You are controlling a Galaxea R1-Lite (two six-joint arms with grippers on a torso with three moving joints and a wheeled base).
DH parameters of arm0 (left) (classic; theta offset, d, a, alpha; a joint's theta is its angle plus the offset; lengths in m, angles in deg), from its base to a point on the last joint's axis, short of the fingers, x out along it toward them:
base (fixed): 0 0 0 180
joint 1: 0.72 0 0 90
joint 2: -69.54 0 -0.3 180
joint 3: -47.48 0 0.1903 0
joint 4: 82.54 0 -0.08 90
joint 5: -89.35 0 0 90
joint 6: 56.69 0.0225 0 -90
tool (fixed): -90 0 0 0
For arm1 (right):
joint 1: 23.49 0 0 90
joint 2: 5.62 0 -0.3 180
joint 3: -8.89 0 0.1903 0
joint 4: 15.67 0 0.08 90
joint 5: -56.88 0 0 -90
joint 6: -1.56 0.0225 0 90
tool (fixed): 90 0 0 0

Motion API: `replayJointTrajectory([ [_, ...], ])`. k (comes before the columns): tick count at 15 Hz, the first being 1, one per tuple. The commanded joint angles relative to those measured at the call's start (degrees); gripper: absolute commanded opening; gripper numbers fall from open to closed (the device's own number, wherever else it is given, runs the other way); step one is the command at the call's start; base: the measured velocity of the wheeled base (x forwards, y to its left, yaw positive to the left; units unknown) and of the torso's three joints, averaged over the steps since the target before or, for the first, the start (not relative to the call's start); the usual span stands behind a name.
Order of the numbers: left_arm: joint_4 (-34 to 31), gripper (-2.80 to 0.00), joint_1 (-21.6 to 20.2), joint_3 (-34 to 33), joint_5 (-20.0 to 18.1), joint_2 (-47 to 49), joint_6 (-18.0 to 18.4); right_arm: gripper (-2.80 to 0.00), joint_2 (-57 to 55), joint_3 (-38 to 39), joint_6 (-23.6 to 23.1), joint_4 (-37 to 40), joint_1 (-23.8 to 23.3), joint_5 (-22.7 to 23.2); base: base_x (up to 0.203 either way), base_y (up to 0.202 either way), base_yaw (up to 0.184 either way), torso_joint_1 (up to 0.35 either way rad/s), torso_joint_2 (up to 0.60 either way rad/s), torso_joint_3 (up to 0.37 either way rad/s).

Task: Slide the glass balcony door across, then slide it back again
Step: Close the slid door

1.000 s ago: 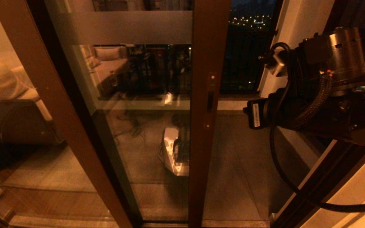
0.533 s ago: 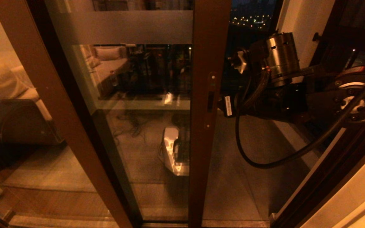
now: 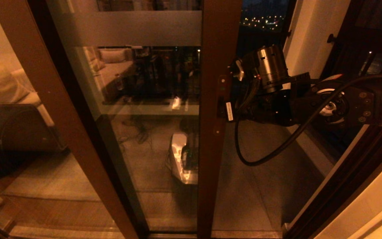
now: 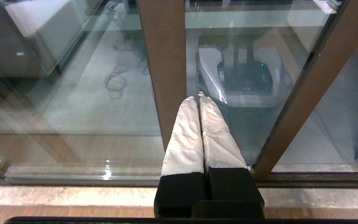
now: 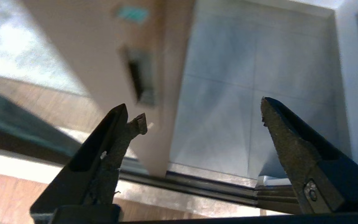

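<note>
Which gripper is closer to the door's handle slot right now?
Right. The right gripper hangs open just beside the handle slot; the left gripper sits shut, low near the door's bottom rail.

The right hand [image 5: 194, 115] reaches in from the right, just beside the glass balcony door [image 3: 134, 99], apparently level with its handle slot [image 3: 220, 106]. Beyond the doorway lies the balcony floor [image 3: 260, 186].

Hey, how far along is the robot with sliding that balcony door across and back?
Early on, by the look of it. Done: little beyond the approach; the glass balcony door stands partly open, with bare balcony floor beside its edge. In hand: the right pincer, jaws open, sits at the handle slot, gripping nothing. Left: both slides, as far as these views show. The left pincer is shut, low near the sill.
</note>
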State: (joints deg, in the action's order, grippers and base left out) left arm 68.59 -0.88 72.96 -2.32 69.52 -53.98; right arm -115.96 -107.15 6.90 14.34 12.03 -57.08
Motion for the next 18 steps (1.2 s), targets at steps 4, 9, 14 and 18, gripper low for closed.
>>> replayJointTrajectory([
  [4,-0.03,-2.80,-0.02,-0.01,0.00,0.11,0.01,0.00,-2.06,-2.06,-0.79,0.04,-1.59,-0.13,0.000,0.000,0.000,0.000,0.00,0.000],
  [9,-0.03,-2.80,-0.02,-0.01,0.00,0.11,0.01,0.00,-3.29,-3.30,-0.85,0.04,-1.94,-0.13,0.000,0.000,0.000,0.000,0.00,0.000],
  [14,-0.03,-2.80,-0.02,-0.01,0.00,0.11,0.01,0.00,-3.04,-3.30,-0.94,0.04,-3.33,-0.13,0.000,0.000,0.000,0.000,0.00,0.000],
  [18,-0.03,-2.80,-0.02,-0.01,0.00,0.11,0.01,0.00,-2.25,-2.43,-0.94,0.12,-3.86,-0.22,0.000,0.000,0.000,0.000,0.00,0.000],
])
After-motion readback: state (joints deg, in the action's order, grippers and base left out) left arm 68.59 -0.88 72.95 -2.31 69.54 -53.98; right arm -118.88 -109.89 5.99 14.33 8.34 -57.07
